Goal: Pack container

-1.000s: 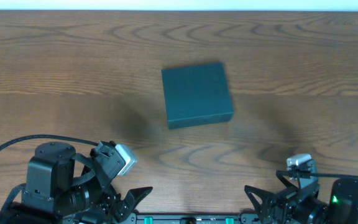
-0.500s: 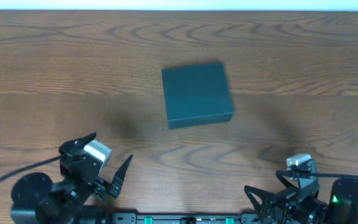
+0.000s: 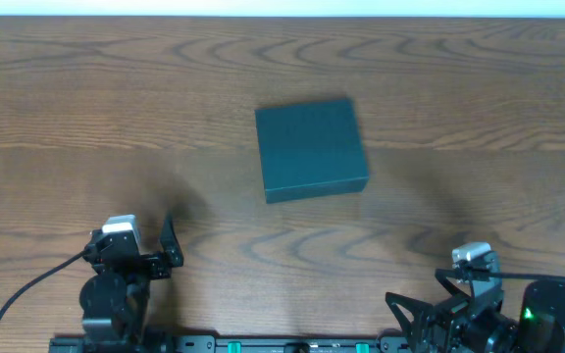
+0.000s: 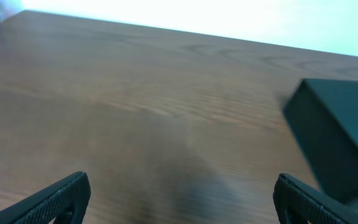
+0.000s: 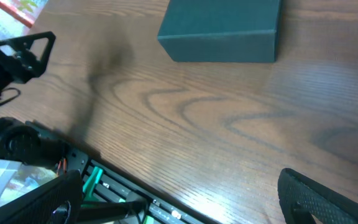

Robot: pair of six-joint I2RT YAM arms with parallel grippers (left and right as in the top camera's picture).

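The box [image 3: 312, 149] is square, dark green-black matte cardboard w/ sharp edges and a flat top. It lies closed near the middle of the worktop [image 3: 77, 108], turned a bit so its sides are not parallel to the worktop edge. A low side wall shows on its near side. The seam of the lid cannot be made out from above. The worktop is brown, wood-look, w/ long wavy grain and a soft sheen.

Left hand [image 4: 182, 196]: opened wide. Its black fingers [image 4: 61, 198] sit at the two lower corners of the left wrist view, w/ only bare worktop between them. It holds nothing and touches nothing. The box is ahead of it and to the right, well apart; this view is blurred. In the overhead view the left arm stands at the near edge, left of the box.

Right hand [image 5: 179, 196]: also opened wide, black fingers [image 5: 316, 199] at the lower corners of the right wrist view. Nothing is held and nothing is touched. The box is ahead of it, well apart, at the top of that view. Near the bottom left there is a black rail w/ green parts [image 5: 95, 180]. At the top left corner is a red packet-like thing [image 5: 23, 9], too cut off to tell what it is.
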